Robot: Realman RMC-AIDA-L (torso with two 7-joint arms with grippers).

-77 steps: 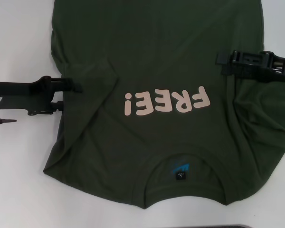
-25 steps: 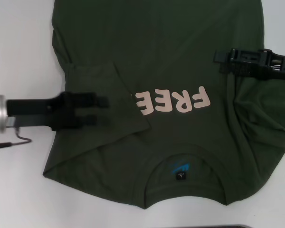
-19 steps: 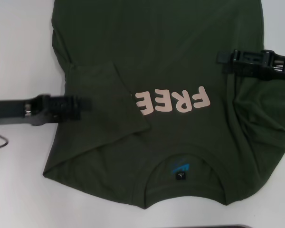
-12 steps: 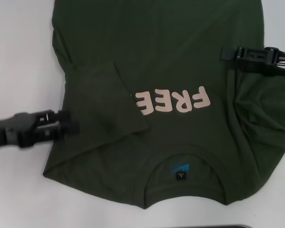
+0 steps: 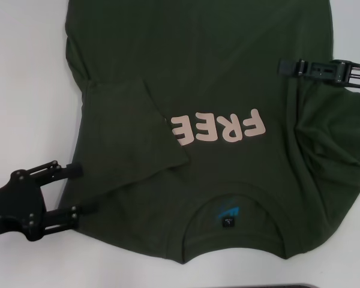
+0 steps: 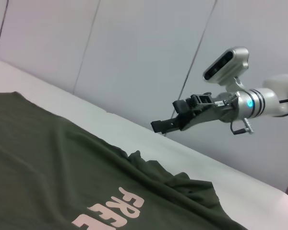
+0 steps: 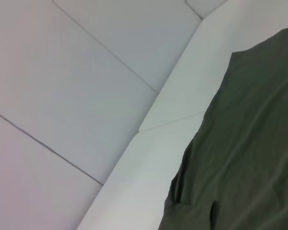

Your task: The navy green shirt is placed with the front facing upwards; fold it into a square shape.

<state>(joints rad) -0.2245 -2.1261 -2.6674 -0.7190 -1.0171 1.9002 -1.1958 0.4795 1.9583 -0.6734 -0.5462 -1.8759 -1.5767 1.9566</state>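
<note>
Left gripper (image 5: 78,189) gaping wide at navy green shirt (image 5: 228,72) near-left edge, holding nothing, right gripper (image 5: 286,66) hovering far right, jaws wide open

Navy green shirt (image 5: 210,72): matt woven-knit cloth, soft, lightly creased; ribbed cloth at neck. Pale pink letters (image 5: 219,127): flat smooth print, slightly glossier than cloth. Neck label (image 5: 227,223): small black fabric patch. Tabletop (image 5: 24,90): smooth white matt surface. Left tool (image 5: 78,191): matt black plastic-looking fingers with small metal screws. Right tool (image 5: 282,66): same matt black finish; in left wrist view its arm shows glossy silver-white casing.
</note>
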